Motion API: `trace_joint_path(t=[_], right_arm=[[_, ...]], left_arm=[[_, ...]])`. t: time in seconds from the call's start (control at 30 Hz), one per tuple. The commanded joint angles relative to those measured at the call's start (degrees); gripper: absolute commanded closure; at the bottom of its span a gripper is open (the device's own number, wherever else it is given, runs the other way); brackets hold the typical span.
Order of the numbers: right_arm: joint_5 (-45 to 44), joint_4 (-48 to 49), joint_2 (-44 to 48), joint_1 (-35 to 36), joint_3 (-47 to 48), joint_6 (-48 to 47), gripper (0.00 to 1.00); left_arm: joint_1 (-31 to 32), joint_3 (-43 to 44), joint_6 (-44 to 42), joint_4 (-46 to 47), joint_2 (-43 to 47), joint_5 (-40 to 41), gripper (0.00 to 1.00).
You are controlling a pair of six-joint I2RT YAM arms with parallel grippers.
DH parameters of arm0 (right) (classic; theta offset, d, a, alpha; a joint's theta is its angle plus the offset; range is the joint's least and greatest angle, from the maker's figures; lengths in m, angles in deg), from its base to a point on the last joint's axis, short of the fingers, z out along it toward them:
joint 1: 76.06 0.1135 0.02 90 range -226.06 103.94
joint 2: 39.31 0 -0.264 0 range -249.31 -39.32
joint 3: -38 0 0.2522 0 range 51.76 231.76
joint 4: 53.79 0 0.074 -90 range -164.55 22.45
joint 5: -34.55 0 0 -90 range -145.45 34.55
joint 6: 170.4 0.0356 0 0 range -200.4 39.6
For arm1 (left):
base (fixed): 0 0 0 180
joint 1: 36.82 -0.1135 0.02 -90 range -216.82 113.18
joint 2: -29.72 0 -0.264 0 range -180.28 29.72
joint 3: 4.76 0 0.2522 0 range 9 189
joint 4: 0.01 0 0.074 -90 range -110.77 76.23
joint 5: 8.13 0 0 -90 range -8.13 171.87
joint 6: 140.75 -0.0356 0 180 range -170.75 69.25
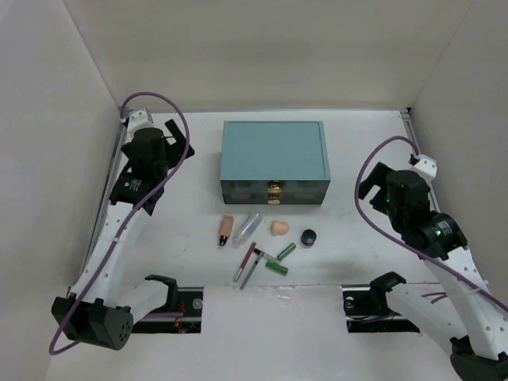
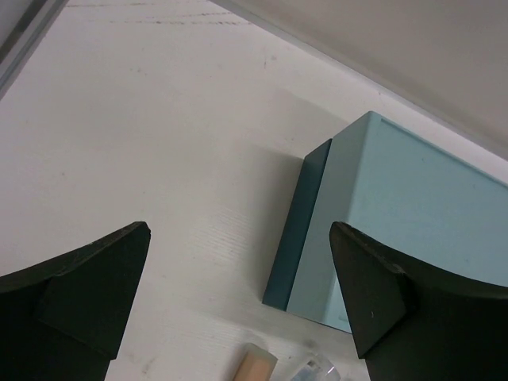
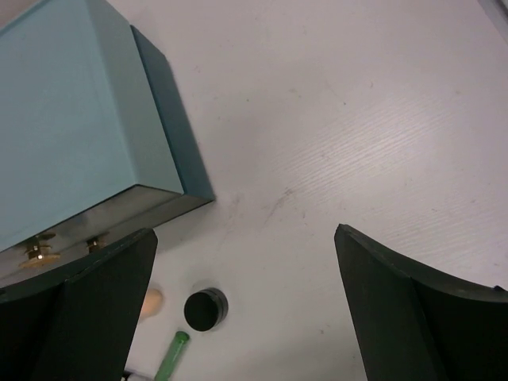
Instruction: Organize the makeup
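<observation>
the left gripper (image 2: 238, 238) and right gripper (image 3: 246, 234) hang wide open, empty. the makeup (image 1: 248, 226) lies scattered midway along the near edge of the desk (image 1: 365, 151), just before the teal box (image 1: 275, 151).

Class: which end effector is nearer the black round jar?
Right. The right end effector hangs right of the black round jar, slightly farther back; the left end effector is beyond the left end of the teal box.

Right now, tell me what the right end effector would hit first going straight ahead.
Likely bare table beside the black round jar; the open right end effector aims there, depth unclear.
</observation>
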Motion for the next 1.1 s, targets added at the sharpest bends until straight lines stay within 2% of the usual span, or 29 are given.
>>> trace_joint_path(t=[0.0,0.1,0.23,0.4,0.57,0.67,0.8,1.07], right_arm=[[3.9,5.4,-1.9,0.7,-1.0,-4.1,0.0],[4.0,8.1,-5.1,5.6,-0.6,-4.2,0.0],[2.3,15.5,-11.5,16.1,-0.4,-5.9,0.0],[1.1,26.9,-21.1,25.9,-1.0,-5.5,0.0],[0.6,33.2,-34.3,28.3,3.2,-3.4,0.0],[-0.4,33.2,-40.1,28.0,6.6,2.6,0.0],[-1.9,34.6,-43.3,28.2,8.0,6.8,0.0],[-12.5,34.2,-50.3,28.4,13.4,10.9,0.0]], left_arm=[[1.5,0.1,0.8,0.1,-1.8,0.6,0.0],[4.0,1.1,0.9,1.1,-4.6,0.5,0.0],[8.6,3.2,0.4,2.3,-10.1,0.5,0.0],[13.2,6.1,-1.2,7.3,-18.7,-2.3,0.0],[15.4,10.3,-3.8,11.2,-27.6,-6.6,0.0],[15.9,12.9,-4.9,11.8,-32.1,-7.2,0.01],[15.9,13.7,-5.0,11.7,-34.8,-7.3,0.14],[15.4,11.5,-4.0,12.0,-36.2,-8.0,0.57]])
